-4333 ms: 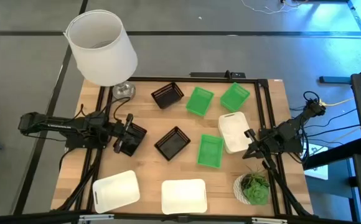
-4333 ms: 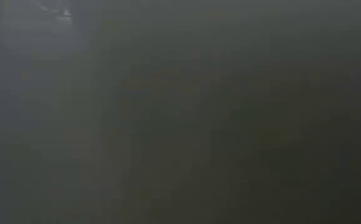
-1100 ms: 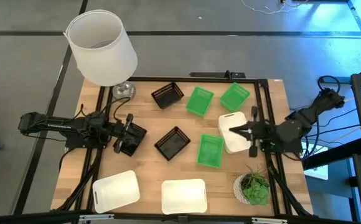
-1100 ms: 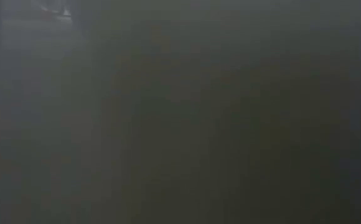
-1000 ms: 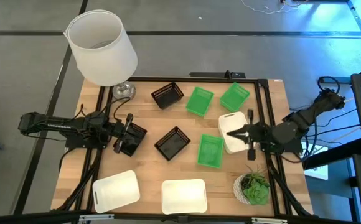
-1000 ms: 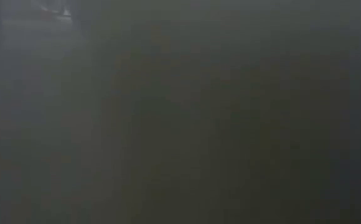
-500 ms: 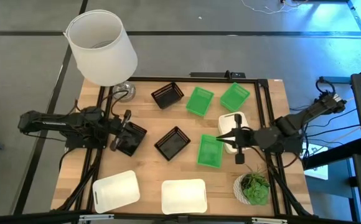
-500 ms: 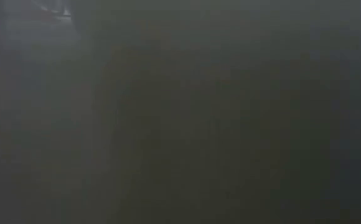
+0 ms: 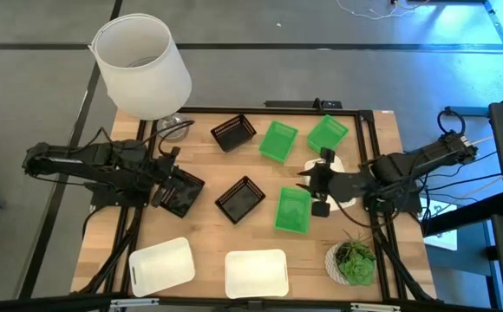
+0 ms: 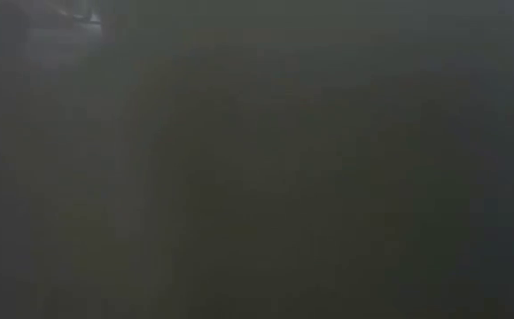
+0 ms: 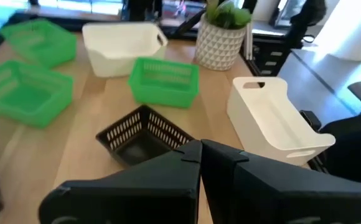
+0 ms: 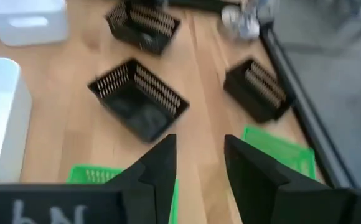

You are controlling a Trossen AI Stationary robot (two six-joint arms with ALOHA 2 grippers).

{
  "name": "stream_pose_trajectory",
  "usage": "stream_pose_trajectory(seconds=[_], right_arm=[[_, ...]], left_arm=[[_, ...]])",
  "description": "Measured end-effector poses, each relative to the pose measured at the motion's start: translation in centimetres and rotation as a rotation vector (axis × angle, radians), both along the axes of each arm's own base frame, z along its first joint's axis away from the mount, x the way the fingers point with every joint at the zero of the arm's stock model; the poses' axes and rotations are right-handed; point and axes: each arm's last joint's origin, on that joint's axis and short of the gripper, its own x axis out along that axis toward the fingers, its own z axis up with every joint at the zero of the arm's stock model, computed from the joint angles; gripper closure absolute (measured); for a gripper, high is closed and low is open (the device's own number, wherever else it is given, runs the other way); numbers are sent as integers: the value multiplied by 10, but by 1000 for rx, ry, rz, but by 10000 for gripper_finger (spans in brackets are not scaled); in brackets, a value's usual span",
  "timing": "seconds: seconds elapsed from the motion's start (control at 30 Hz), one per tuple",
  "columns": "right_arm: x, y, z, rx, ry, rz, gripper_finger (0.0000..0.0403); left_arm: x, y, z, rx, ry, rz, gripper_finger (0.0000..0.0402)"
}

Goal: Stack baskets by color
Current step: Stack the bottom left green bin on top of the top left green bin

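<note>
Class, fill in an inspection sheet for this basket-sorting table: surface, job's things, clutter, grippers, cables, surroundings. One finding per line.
Surface: wooden table, black frame along its edges.
Job's things: three black baskets, three green baskets and three white baskets, all apart, none stacked; one white basket lies partly under the right arm.
Clutter: potted plant at the near right corner; large white lamp at the far left corner.
Grippers: left gripper shut, over the black basket at the left edge; right gripper open, above the near green basket.
Cables: loose wires by the right arm's base.
Surroundings: grey floor; low view shows nothing usable.
</note>
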Motion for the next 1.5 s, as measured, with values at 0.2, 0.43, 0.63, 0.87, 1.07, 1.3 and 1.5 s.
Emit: stream_pose_trajectory(seconds=[0.2, 0.43, 0.63, 0.87, 1.07, 1.3, 1.5], right_arm=[[31, -6, -21, 102, 216, -92, 271], [65, -25, -60, 242, 392, -154, 271], [81, -43, -82, 322, 485, -182, 272], [93, -57, -106, 336, 574, -188, 272], [102, -68, -129, 336, 664, -180, 272], [109, -76, -152, 350, 739, -183, 272], [114, -79, -168, 336, 794, -172, 272]], left_arm=[[4, -1, 5, -74, 40, 17, 401], [4, -2, 5, -172, 62, 43, 401], [4, -2, 5, -172, 62, 41, 401], [4, -2, 5, -175, 63, 17, 401], [3, -3, 5, -187, 67, -14, 401], [3, -3, 5, -183, 66, -16, 401], [3, -3, 5, -183, 66, -15, 401]])
